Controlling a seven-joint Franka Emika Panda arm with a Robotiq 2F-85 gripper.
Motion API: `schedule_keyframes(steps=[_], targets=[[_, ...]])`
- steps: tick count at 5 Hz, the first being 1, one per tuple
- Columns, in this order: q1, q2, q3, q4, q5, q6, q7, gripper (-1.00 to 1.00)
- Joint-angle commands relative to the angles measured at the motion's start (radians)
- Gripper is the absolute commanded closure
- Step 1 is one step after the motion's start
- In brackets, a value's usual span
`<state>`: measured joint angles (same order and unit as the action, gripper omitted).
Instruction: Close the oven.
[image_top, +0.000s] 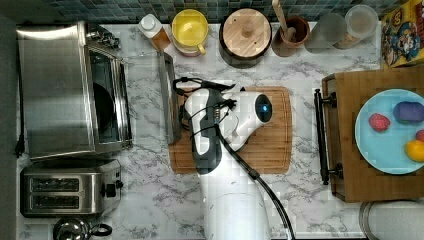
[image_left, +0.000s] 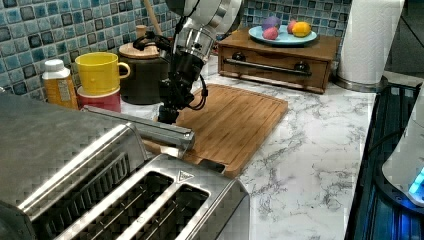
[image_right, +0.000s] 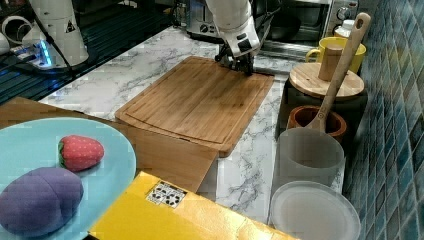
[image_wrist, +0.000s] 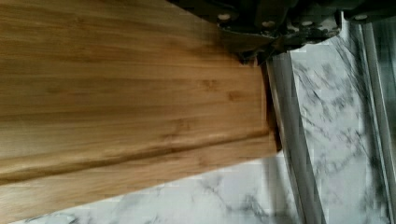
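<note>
Standing open at the top view's left, the oven is a boxy brushed-steel body with a dark cavity, and its glass door lies dropped flat over the marble surface. The door's long bar handle runs top to bottom in the top view, along the near edge of the bamboo cutting board. The gripper points down just on the board side of that bar, near its middle, so the oven lies toward the top view's left from the jaws. Whether the jaws are parted or closed I cannot tell, and they seem to hold nothing. I judge the coming move must get under the bar and swing it up and toward the cavity. The handle is smooth rounded metal, the board grooved and warm-grained, the surface grey-veined and glossy. A smaller two-slot toaster sits beside the oven.
</note>
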<state>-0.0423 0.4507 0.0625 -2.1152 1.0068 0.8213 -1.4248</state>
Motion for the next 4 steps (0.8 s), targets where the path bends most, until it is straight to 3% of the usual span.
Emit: schedule_keyframes(steps=[1,4], targets=[[-0.026,-0.055,0.034,0.15,0.066,-0.045,-0.029,1.0],[0.016,0.001,0.076,0.192,0.022,-0.027,-0.07,1.0]])
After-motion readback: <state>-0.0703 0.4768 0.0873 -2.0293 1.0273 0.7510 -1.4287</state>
